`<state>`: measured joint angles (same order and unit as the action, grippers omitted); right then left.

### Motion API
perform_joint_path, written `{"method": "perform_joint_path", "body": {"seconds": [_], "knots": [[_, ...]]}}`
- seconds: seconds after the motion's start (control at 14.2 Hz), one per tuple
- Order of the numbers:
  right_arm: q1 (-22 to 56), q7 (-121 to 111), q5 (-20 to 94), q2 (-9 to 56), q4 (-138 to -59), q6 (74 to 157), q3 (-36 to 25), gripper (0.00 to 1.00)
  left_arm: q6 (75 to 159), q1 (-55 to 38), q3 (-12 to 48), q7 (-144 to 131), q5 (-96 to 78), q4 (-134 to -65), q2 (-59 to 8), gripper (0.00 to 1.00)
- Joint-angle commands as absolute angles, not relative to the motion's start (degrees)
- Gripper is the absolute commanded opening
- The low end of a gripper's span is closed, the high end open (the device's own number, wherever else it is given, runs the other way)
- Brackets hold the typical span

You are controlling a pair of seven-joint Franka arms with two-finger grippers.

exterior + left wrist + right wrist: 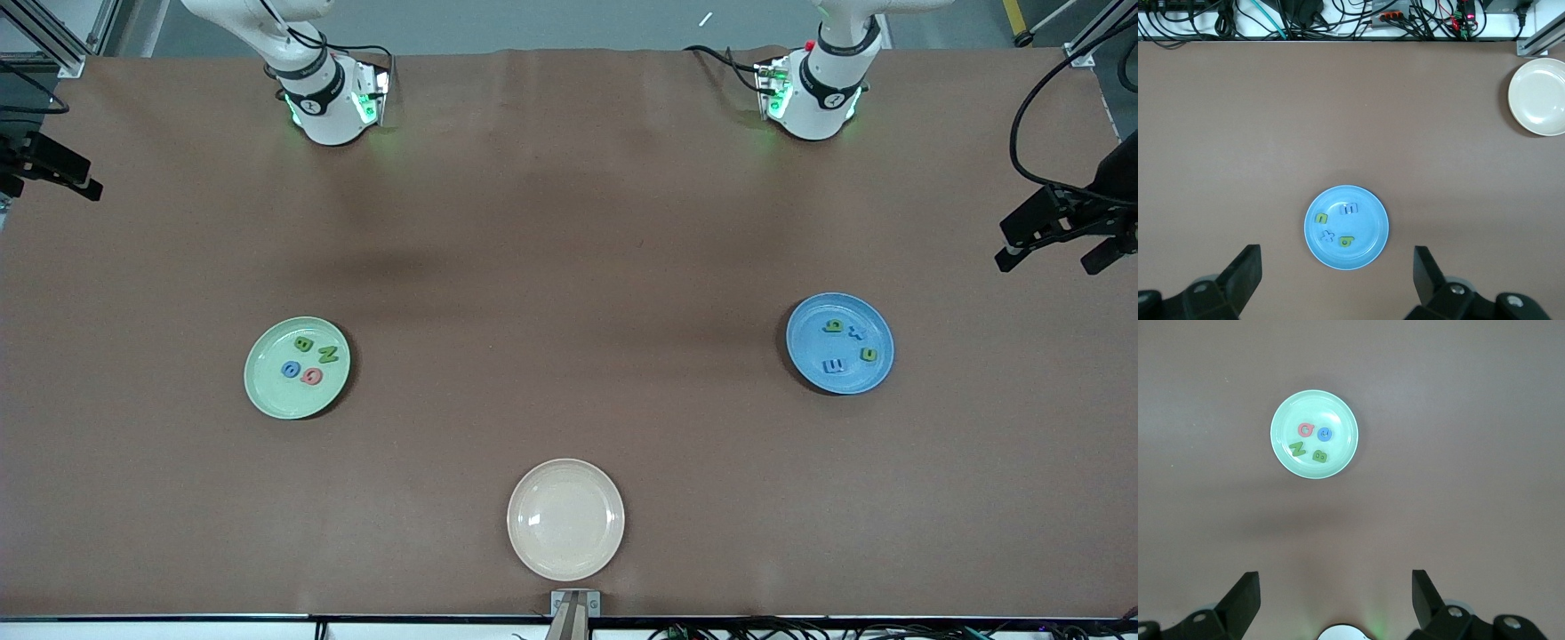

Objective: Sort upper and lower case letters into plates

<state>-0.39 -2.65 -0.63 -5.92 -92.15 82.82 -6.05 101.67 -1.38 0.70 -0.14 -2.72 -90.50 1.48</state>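
Note:
The pale green plate [267, 391] lies toward the right arm's end of the table and holds several foam letters, among them a green N [328, 354], a green B [303, 344] and a pink G [311, 376]. The blue plate [867, 378] lies toward the left arm's end with several small letters, one a blue m [834, 365]. My left gripper [1337, 260] hangs high over the table by the blue plate [1371, 223], open and holding nothing. My right gripper [1335, 577] hangs high over the table, open, with the green plate [1338, 420] farther out. Both hands show in the front view.
A cream-white plate [565, 519] sits by the table edge nearest the front camera, between the two coloured plates. My black grippers hang at both ends of the table [1067, 222] [44, 164]. Cables [1305, 17] run along the table's front edge.

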Motion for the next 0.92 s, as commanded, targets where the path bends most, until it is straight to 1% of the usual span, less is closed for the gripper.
{"method": "perform_joint_path", "body": {"seconds": [0.0,0.35,0.63,0.85], "knots": [[-0.4,-3.0,-0.1,-4.7,-89.7,82.3,-6.0,1.0,100.1,-0.7,1.0,-0.1,-3.2,-89.0,1.1,1.0],[-0.3,-3.2,0.0,-4.2,-89.7,82.4,-6.0,1.0,97.9,-0.5,0.9,-0.1,-3.2,-89.2,1.0,1.0],[-0.3,-3.3,0.1,-4.6,-90.4,82.9,-5.9,1.0,93.4,-0.6,0.9,-0.3,-3.1,-89.4,0.8,1.0],[-0.4,-3.3,1.5,-4.7,-91.7,83.9,-6.0,1.0,93.2,-0.6,0.9,-0.2,-3.1,-89.4,0.7,1.0]]}}
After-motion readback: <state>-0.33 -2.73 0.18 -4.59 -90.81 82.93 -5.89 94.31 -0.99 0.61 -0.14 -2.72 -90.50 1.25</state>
